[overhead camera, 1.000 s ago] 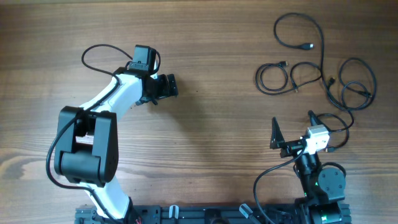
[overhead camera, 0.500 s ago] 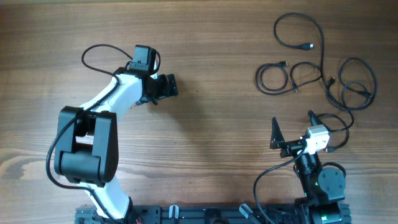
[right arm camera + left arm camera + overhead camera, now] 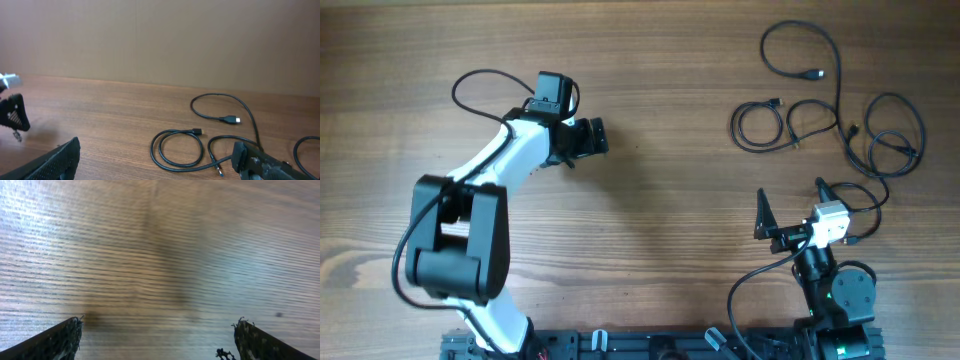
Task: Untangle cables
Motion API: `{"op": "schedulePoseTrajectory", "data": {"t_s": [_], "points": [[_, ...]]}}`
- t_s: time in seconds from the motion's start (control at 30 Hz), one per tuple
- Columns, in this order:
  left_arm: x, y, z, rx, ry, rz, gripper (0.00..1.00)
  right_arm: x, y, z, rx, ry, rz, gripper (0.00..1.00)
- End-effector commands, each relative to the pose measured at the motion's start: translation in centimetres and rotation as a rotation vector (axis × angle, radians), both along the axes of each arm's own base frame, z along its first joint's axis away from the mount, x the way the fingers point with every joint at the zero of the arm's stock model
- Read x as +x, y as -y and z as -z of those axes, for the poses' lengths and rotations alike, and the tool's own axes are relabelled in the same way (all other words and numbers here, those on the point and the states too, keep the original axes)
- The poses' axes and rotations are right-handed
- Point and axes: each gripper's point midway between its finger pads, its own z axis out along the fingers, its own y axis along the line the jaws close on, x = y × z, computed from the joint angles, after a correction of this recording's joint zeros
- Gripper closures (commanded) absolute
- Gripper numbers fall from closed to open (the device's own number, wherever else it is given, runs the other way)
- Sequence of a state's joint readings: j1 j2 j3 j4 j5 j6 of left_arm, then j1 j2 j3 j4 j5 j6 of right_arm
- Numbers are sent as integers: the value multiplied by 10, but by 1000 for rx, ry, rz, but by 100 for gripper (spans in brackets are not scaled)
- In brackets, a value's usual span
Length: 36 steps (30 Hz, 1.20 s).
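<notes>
Almost nothing has changed over the last second. The left arm has risen a hair, but its pincer [image 3: 592, 137] sits over the same spot as before. The right arm has not stirred. The cables [image 3: 839, 100] lie exactly where they were, at the far right of the surface, well apart from the left pincer and a little beyond the right pincer [image 3: 790, 200].

Both pincers stand wide and empty. The left wrist view shows only bare wood grain between the fingers of the left pincer [image 3: 157, 324]. The right wrist view shows the right pincer [image 3: 155, 146] looking out at the cables [image 3: 230, 119], which lie ahead of it and untouched.

The cords look like loose loops that cross one another here and there (no tight knot that I can make out from above), with small plugs at the ends.

For the task, this means work on the cords has yet to begin. The right arm seems the better placed to reach them first. The left arm would have to cross about a quarter of the surface to help.
</notes>
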<state>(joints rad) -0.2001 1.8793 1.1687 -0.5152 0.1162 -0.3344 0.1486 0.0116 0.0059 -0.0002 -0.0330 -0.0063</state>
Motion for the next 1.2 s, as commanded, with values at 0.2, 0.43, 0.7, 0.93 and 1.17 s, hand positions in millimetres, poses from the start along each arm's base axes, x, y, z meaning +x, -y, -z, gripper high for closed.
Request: {"op": "schedulePoseTrajectory", "data": {"t_s": [0.2, 0.43, 0.7, 0.93, 1.17], "points": [[-6, 25, -177, -90, 443, 71, 0, 0, 3, -2, -15, 14, 15, 0], [-25, 19, -218, -110, 528, 70, 0, 0, 3, -2, -15, 14, 15, 0], [-31, 18, -206, -97, 476, 71, 0, 0, 3, -2, -15, 14, 15, 0], [-50, 3, -157, -7, 359, 70, 0, 0, 3, -2, -15, 14, 15, 0], [-48, 4, -97, -31, 432, 65, 0, 0, 3, -2, -15, 14, 15, 0]]}}
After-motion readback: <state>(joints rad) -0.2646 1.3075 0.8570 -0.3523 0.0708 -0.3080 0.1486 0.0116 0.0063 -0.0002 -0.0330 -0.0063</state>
